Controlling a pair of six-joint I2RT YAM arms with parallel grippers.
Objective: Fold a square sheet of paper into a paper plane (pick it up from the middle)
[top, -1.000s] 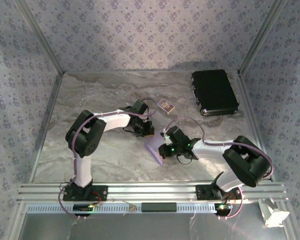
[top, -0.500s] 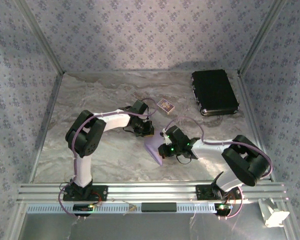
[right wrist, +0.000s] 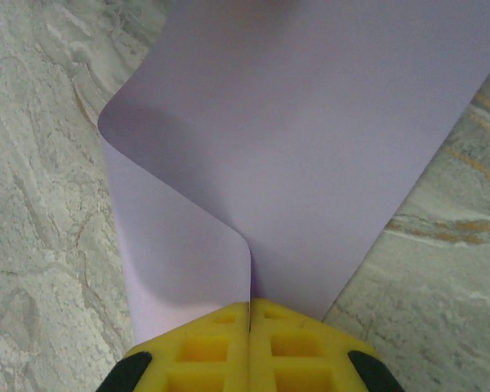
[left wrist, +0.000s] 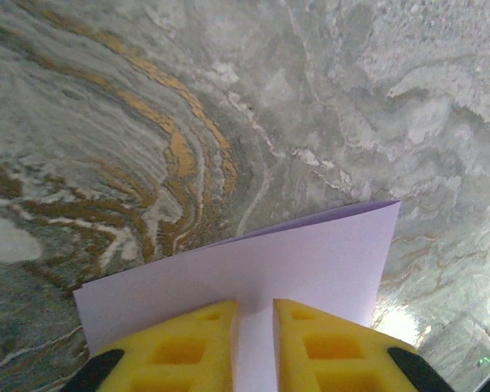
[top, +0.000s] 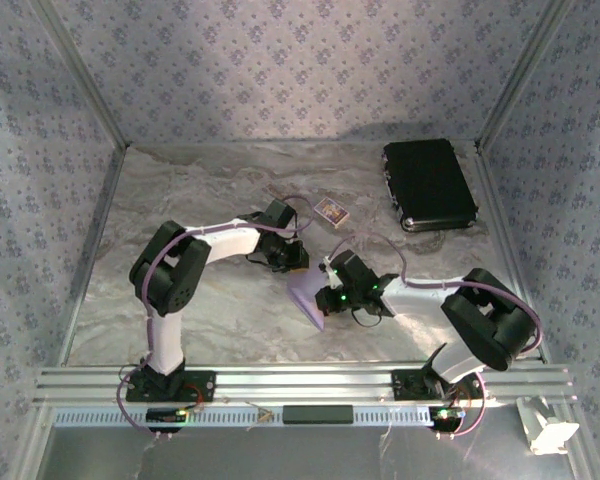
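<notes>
Square sheet of paper [top: 306, 298] lay on the marbled table [top: 200, 190], well apart from the black case [top: 430, 185], off toward the case's left-arm side and nearer the arm bases. It was partly folded: one flap curled over in a soft loop, no hard crease yet. No paper plane shape so far; judged early in the folding.

Right gripper [right wrist: 251, 306] sat at the sheet's edge facing the case. Its yellow fingers were pressed together, pinching the doubled paper where the loop met the lower layer. Left gripper [left wrist: 255, 306] sat at the sheet's edge away from the arm bases, farther from the case than the right one. Its fingers [left wrist: 192, 343] stood slightly parted, a narrow strip of lilac showing in the gap, so it was not clamped on the paper.

Small patterned card [top: 331, 211] lay between sheet and case, closer to the sheet, touching neither.

Handling, judged: paper was very light, thin and floppy, and would sag or spring back if let go. It was smooth, so it could slip on the table, and it would crumple or tear under a hard pull. Best hold was probably a flat pinch on an edge or the fold line, both layers together, with the other end pinned.
</notes>
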